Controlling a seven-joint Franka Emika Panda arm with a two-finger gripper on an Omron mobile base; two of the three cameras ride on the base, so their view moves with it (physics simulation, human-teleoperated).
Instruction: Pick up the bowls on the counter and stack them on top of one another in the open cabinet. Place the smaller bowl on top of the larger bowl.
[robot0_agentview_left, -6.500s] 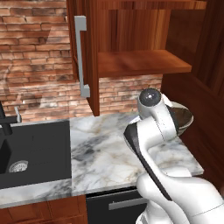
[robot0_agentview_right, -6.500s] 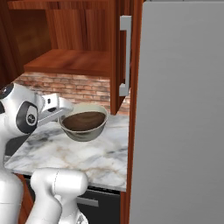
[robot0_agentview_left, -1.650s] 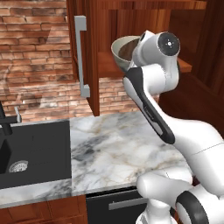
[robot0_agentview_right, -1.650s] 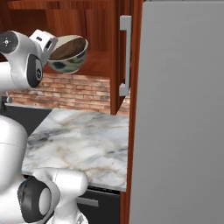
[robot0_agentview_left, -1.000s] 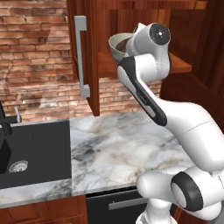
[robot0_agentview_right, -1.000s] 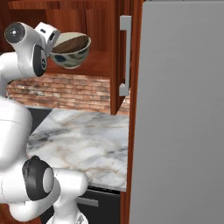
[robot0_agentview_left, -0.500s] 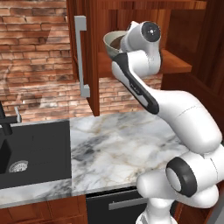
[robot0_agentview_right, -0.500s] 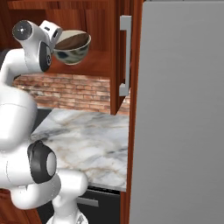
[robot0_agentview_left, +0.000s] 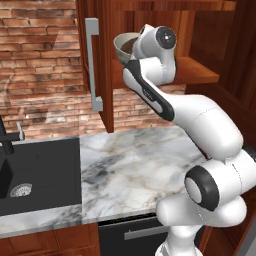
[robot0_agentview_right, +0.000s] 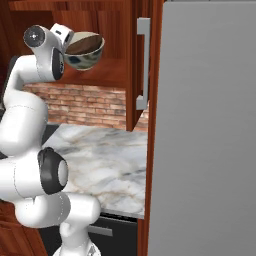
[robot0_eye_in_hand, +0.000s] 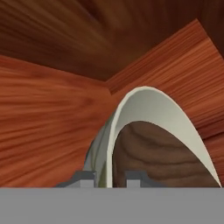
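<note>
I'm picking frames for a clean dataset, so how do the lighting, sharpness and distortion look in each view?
Left base view: even light, sharp, with a soft shadow on the brick wall beside the cabinet door. Right base view: crisp, no glare on the larger bowl. Hand view: the close larger bowl's rim looms large and stretched, and the smaller bowl inside it looks slightly soft.

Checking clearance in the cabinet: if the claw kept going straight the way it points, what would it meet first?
Probably the cabinet's inner wooden wall. The claw pinches the larger bowl's rim, with the smaller bowl nested inside, and only wood lies ahead. Depth is unclear.
</note>
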